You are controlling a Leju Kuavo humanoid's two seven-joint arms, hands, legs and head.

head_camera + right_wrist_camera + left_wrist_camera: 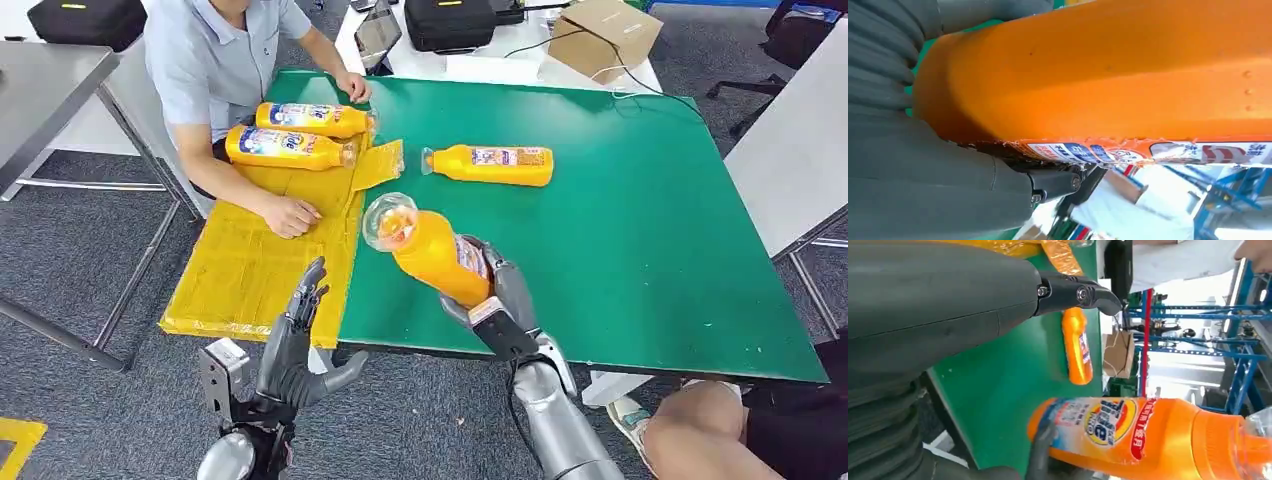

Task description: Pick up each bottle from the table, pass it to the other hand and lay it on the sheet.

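My right hand (497, 300) grips an orange bottle (430, 248) by its lower body and holds it lifted and tilted over the green table (650, 250), its clear cap toward the yellow sheet (240, 270). The same bottle (1148, 435) (1108, 75) shows close in both wrist views. My left hand (295, 345) is open, fingers spread, just off the sheet's near corner and to the left of the held bottle. One orange bottle (492, 164) (1077, 345) lies on the table. Two more bottles (310, 119) (288, 148) lie on the far part of the sheet.
A person (215, 60) sits at the far left, one hand (290, 215) resting on the sheet, the other at the table's far edge. A cardboard box (603, 35) and a black case (450, 22) stand beyond the table. Someone's leg (700, 430) is at the near right corner.
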